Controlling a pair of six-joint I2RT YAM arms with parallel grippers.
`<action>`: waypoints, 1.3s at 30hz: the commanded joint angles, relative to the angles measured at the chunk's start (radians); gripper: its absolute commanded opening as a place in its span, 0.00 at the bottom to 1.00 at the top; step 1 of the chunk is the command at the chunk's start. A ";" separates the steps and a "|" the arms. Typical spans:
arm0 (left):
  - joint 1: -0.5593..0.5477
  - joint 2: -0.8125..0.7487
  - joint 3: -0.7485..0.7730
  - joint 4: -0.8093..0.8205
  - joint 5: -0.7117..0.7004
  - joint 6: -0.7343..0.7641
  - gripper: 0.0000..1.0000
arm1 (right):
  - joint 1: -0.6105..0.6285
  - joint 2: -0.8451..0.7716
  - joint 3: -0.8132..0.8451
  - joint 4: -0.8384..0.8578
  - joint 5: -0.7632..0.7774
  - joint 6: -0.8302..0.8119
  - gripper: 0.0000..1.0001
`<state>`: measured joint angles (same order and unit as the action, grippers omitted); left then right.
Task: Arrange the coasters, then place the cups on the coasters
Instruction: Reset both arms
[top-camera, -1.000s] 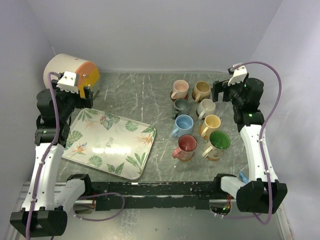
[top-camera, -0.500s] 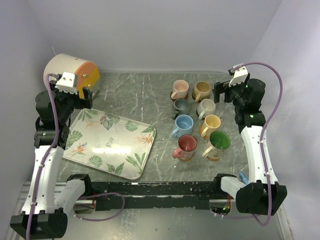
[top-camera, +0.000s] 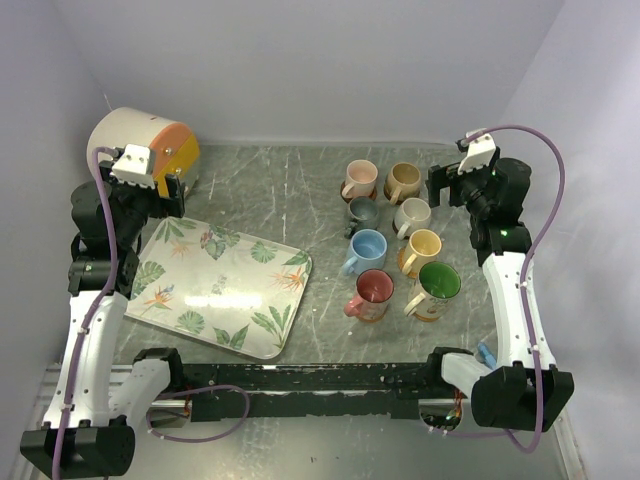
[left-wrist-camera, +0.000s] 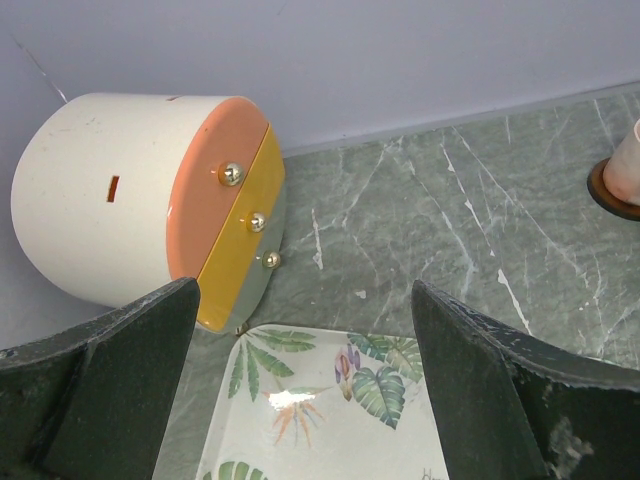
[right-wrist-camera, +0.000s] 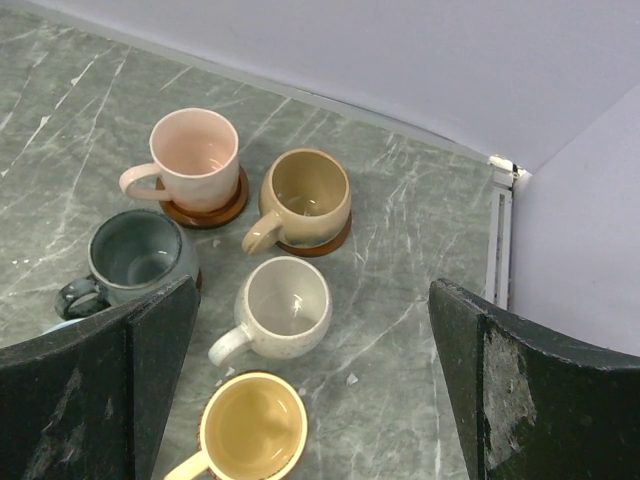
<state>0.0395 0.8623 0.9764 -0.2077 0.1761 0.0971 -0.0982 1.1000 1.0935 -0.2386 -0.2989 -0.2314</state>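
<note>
ceramic cups (top-camera: 412, 215), 8 of them, stand in 2 tight columns at the right of the table (top-camera: 300, 200), each apparently on a coaster (right-wrist-camera: 205, 212), though few discs show. the left gripper (left-wrist-camera: 303, 300) and right gripper (right-wrist-camera: 312, 290) hang with jaws apart, holding nothing. the right one hovers beside the far cups; a careless swing could clip a handle and shove neighbours off their discs.

table (top-camera: 290, 200): grey marble | holds: leaf-print tray (top-camera: 220, 285); white-orange cylinder (top-camera: 135, 140); coasters (right-wrist-camera: 200, 218) under cups (top-camera: 367, 245)
</note>
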 joint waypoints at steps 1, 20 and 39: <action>0.005 -0.003 -0.007 0.022 -0.014 -0.001 0.98 | -0.005 -0.017 0.016 -0.004 0.002 -0.013 1.00; 0.008 -0.006 -0.012 0.021 -0.010 0.004 0.98 | -0.005 -0.021 0.014 -0.005 0.003 -0.015 1.00; 0.011 -0.009 -0.011 0.016 0.006 0.008 0.98 | -0.005 -0.023 0.017 -0.010 -0.010 -0.017 1.00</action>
<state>0.0433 0.8627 0.9710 -0.2081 0.1764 0.0978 -0.0982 1.0973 1.0935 -0.2543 -0.3004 -0.2436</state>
